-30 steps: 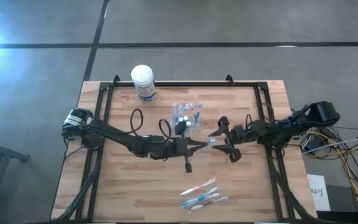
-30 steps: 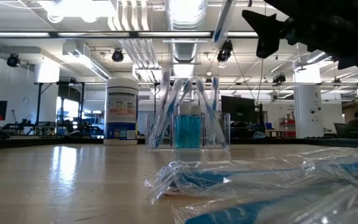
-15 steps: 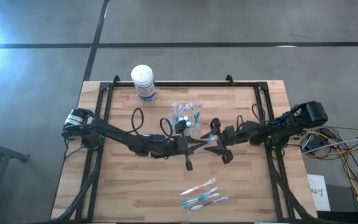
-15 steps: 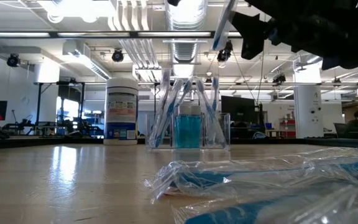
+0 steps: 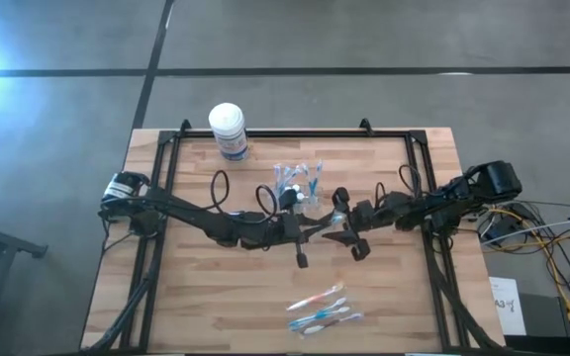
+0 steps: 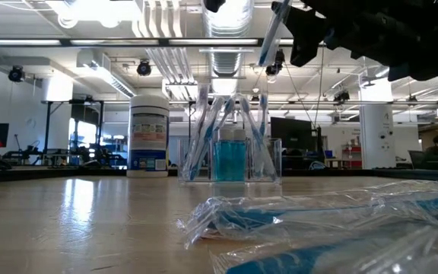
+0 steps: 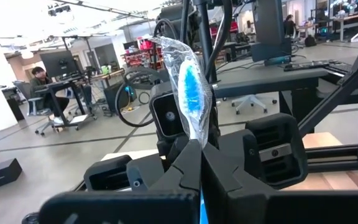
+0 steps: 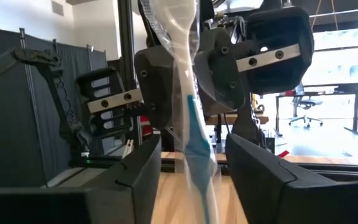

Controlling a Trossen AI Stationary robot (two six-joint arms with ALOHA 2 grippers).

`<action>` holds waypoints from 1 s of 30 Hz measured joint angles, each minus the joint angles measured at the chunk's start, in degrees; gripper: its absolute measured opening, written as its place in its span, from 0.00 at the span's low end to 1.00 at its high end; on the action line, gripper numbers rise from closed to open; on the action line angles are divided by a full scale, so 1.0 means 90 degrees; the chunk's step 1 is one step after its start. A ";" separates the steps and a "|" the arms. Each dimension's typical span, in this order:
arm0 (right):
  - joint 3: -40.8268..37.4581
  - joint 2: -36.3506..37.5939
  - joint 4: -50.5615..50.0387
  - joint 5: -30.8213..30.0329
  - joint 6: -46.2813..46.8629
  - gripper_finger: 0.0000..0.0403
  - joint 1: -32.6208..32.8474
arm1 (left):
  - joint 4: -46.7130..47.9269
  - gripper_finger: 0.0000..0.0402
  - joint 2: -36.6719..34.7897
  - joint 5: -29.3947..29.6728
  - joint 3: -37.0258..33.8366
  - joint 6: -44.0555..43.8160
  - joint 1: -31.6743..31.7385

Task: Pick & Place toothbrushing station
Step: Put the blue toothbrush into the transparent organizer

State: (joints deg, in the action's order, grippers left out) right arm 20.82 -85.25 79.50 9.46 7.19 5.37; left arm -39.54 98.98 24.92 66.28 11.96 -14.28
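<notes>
handover point sits mid-table. left gripper is clamped tight on a wrapped toothbrush, whose blue head stands up past its closed fingertips. right gripper faces it, fingers spread either side of the same toothbrush, not touching it in the right wrist view. clear plastic cup with more brushes stands just beyond the two grippers, white-lidded canister further back. three wrapped toothbrushes lie on the wooden table, close together on the near side.
</notes>
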 joint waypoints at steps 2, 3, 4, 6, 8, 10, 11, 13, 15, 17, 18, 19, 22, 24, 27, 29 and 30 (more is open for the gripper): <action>-0.0038 0.0002 0.0005 0.0000 -0.0031 0.37 -0.0004 | 0.0001 0.00 0.0000 0.0001 0.0000 0.0001 0.0005; -0.0042 0.0002 -0.0001 0.0000 -0.0036 0.33 -0.0007 | 0.0004 0.00 0.0000 0.0000 0.0000 0.0001 0.0007; -0.0045 0.0002 -0.0002 -0.0001 -0.0059 0.30 -0.0007 | 0.0033 0.00 0.0000 -0.0002 0.0000 0.0000 0.0013; -0.0047 0.0002 0.0017 0.0000 -0.0110 0.21 -0.0005 | 0.0112 0.00 0.0000 -0.0002 0.0000 -0.0014 0.0027; -0.0047 0.0002 0.0003 -0.0003 -0.0113 0.13 -0.0005 | 0.0162 0.00 0.0000 0.0000 0.0000 -0.0053 0.0036; -0.0053 0.0002 0.0002 -0.0002 -0.0146 0.08 -0.0005 | 0.0189 0.00 0.0000 -0.0003 0.0000 -0.0082 0.0039; -0.0065 0.0002 0.0000 -0.0002 -0.0170 0.08 -0.0005 | 0.0230 0.00 0.0000 -0.0004 0.0000 -0.0118 0.0039; -0.0115 0.0002 -0.0008 -0.0001 -0.0166 0.08 -0.0004 | 0.0299 0.01 0.0001 -0.0004 0.0000 -0.0199 0.0039; -0.0175 0.0003 0.0000 0.0000 -0.0160 0.08 -0.0033 | 0.0360 0.03 0.0002 -0.0017 0.0000 -0.0332 0.0020; -0.0235 0.0007 0.0000 0.0002 -0.0161 0.08 -0.0076 | 0.0450 0.06 -0.0026 0.0004 0.0000 -0.0369 -0.0023; -0.0260 0.0015 -0.0003 0.0000 -0.0159 0.08 -0.0103 | 0.0533 0.08 -0.0051 -0.0004 0.0000 -0.0357 -0.0052; -0.0284 0.0021 0.0000 0.0000 -0.0159 0.06 -0.0121 | 0.0588 0.10 -0.0095 -0.0025 0.0000 -0.0343 -0.0082; -0.0376 0.0061 0.0008 -0.0002 -0.0190 0.04 -0.0196 | 0.0982 0.16 -0.0339 -0.0042 0.0000 -0.0404 -0.0172; -0.0454 0.0111 -0.0010 0.0000 -0.0203 0.04 -0.0257 | 0.1343 0.19 -0.0555 -0.0040 0.0000 -0.0468 -0.0239; -0.0559 0.0279 -0.0167 -0.0017 -0.0207 0.04 -0.0386 | 0.2143 0.23 -0.0940 -0.0030 0.0000 -0.0682 -0.0337; -0.0588 0.0437 -0.0500 -0.0099 -0.0269 0.04 -0.0480 | 0.2790 0.23 -0.1260 -0.0010 0.0000 -0.0972 -0.0437; -0.0608 0.0539 -0.0731 -0.0207 -0.0317 0.04 -0.0525 | 0.3080 0.23 -0.1397 0.0042 0.0000 -0.1123 -0.0492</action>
State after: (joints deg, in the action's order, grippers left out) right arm 15.36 -80.40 72.93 7.59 4.33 0.64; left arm -11.82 86.41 25.30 66.28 1.85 -18.71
